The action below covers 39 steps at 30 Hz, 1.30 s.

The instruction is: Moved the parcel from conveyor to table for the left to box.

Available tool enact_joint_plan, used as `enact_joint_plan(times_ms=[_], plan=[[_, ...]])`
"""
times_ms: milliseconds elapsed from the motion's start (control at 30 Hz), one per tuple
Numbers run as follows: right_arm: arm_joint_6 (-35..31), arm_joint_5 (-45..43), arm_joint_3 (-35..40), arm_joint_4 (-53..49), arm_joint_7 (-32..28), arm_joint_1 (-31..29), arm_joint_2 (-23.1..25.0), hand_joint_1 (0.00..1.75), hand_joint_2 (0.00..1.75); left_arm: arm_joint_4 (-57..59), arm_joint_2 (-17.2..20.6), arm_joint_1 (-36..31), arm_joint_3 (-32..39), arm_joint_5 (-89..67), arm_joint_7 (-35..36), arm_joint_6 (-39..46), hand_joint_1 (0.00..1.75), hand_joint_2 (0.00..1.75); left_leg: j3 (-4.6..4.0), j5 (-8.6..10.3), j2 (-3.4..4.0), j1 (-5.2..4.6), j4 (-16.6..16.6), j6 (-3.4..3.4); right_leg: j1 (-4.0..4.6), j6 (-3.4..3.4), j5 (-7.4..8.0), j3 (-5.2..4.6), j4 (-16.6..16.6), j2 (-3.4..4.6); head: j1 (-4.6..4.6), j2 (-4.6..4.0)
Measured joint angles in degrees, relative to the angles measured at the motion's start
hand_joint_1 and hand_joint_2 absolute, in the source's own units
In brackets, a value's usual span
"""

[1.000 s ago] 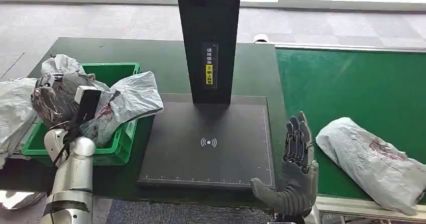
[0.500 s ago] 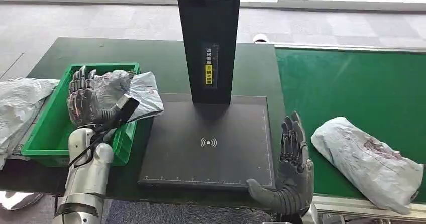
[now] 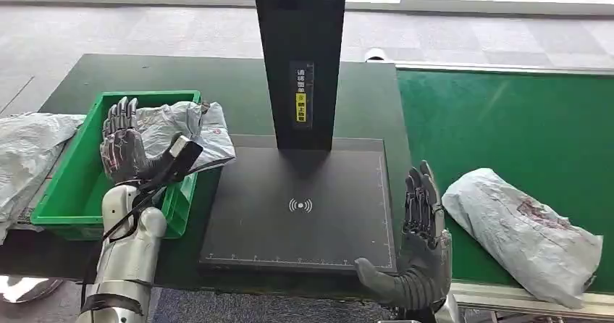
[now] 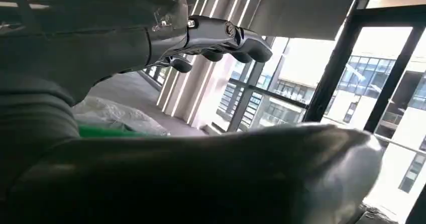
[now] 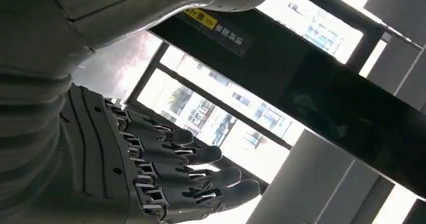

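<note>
Right now I see my left hand (image 3: 123, 145) raised over the green crate (image 3: 69, 193) at the left end of the dark table (image 3: 232, 91), fingers spread and upright, holding nothing. Just beside it, a grey parcel (image 3: 190, 131) lies in the crate, draped over the crate's right rim toward the black scanner base (image 3: 300, 207). From the left wrist view the same hand (image 4: 211, 38) shows its fingers extended and apart, with a pale bag (image 4: 118, 116) and a strip of green below.

My right hand (image 3: 420, 247) stands at the near right corner of the scanner base, palm turned left, fingers straight up and apart, thumb out to the side, empty. The right wrist view confirms that hand (image 5: 161, 174) with fingers stretched out, and the black post (image 5: 311, 88) with its yellow label behind.

On the green conveyor (image 3: 507, 127) a second grey parcel (image 3: 521, 232) lies near the right hand, apart from it. More grey bags (image 3: 29, 149) lie left of the crate
</note>
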Motion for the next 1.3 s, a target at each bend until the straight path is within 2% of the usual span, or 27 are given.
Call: enact_joint_plan(times_ms=[200,367,467,600,667,767,867,1000,1133,1300], plan=[[-0.7,1.2,0.0,0.0,0.0,0.3,0.1,0.00,1.75,-1.8,-0.9,1.5,-1.9,1.3,-0.3,-1.6,0.00,0.00,0.00,0.00,-0.02,-0.01,0.0,0.00,-0.01,0.00,0.00,0.01,0.0,-0.01,0.00,0.00],[-0.7,1.9,-0.4,0.0,0.0,1.0,0.1,0.00,1.75,-7.6,-1.8,6.2,-4.8,4.2,-0.1,-2.7,0.00,0.00,0.00,-0.10,0.02,-0.01,0.0,-0.01,-0.01,0.02,-0.02,-0.02,0.0,0.02,0.00,-0.02],[-3.0,3.8,-1.7,0.6,0.5,1.1,0.1,0.00,1.75,-11.0,-1.8,9.5,-5.6,12.7,-3.2,-2.4,0.00,0.00,0.01,-0.13,0.02,-0.01,0.0,-0.02,-0.01,0.01,-0.06,-0.01,0.0,0.04,0.00,-0.02],[-11.8,11.8,-5.8,2.2,6.9,1.6,0.1,0.00,1.75,-18.5,-2.4,16.7,-6.5,36.4,-14.4,-6.2,0.00,0.00,0.03,-0.21,0.10,-0.01,0.0,0.00,-0.01,0.02,-0.12,-0.03,0.0,0.09,-0.02,0.00],[-13.6,16.7,-8.9,3.1,11.5,1.7,0.2,0.00,1.75,-22.5,-3.7,20.7,-7.5,46.2,-19.0,-10.7,0.00,0.00,0.03,-0.24,0.04,-0.01,0.0,0.05,-0.01,0.05,-0.17,0.01,-0.1,0.03,0.00,0.00],[-14.5,23.9,-13.4,4.9,16.9,1.9,0.5,0.00,1.75,-26.9,-5.4,24.9,-10.5,52.2,-22.4,-14.9,0.00,0.00,0.02,-0.31,-0.01,-0.05,0.0,0.14,-0.05,0.10,-0.21,0.08,-0.1,-0.04,0.02,0.00],[-17.9,31.8,-17.7,9.6,22.4,1.5,0.6,0.00,1.75,-30.0,-7.4,28.6,-13.9,56.4,-23.6,-16.2,0.00,0.00,0.04,-0.40,0.02,-0.12,0.0,0.23,-0.10,0.12,-0.22,0.10,-0.1,-0.01,0.00,0.00],[-20.4,33.5,-20.5,15.7,24.3,-1.1,0.4,0.00,1.75,-30.5,-8.5,30.4,-18.0,58.1,-23.9,-13.7,0.00,0.00,0.04,-0.40,0.02,-0.12,0.0,0.23,-0.09,0.12,-0.21,0.16,-0.1,-0.04,0.02,0.00],[-20.7,36.4,-23.6,26.3,30.5,-6.2,-1.1,0.00,1.75,-30.6,-9.3,32.9,-19.5,64.6,-25.1,-15.5,0.00,0.00,0.19,-0.38,0.15,-0.12,0.0,0.26,-0.09,0.13,-0.20,0.22,-0.1,0.03,0.00,0.00],[-20.8,37.2,-25.5,31.8,31.5,-8.4,-2.3,0.00,1.75,-31.0,-9.7,34.5,-19.4,65.3,-25.4,-16.7,0.00,0.00,0.17,-0.37,0.08,-0.12,0.0,0.25,-0.08,0.13,-0.21,0.22,-0.1,-0.01,0.00,0.00]])
